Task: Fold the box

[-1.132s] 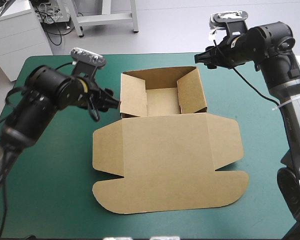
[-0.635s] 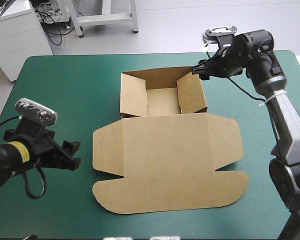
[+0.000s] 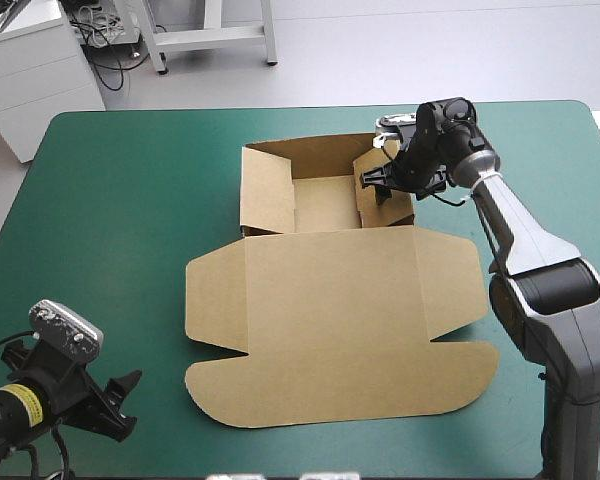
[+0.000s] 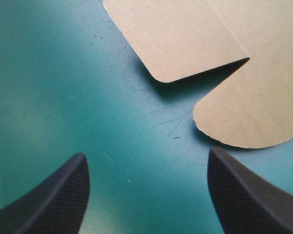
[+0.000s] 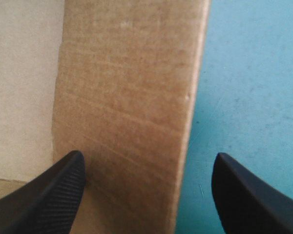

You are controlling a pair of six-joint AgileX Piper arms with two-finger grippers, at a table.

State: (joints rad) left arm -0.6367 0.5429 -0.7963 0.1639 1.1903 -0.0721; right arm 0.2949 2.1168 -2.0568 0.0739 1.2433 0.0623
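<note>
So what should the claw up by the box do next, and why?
Probably shut the right claw gently on the raised side wall of the brown cardboard box. Its black fingers stand open with that wall's edge between them, one over the box's inside, one over the teal-green table cover, so it looks lined up to grip.

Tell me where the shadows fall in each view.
High view: soft, even light; the box throws only a thin shadow on the cover along its near edge. Left wrist view: a dark shadow under the box's edges, deepest in the notch. Right wrist view: the wall evenly lit, a thin dark line along its fold.
</note>
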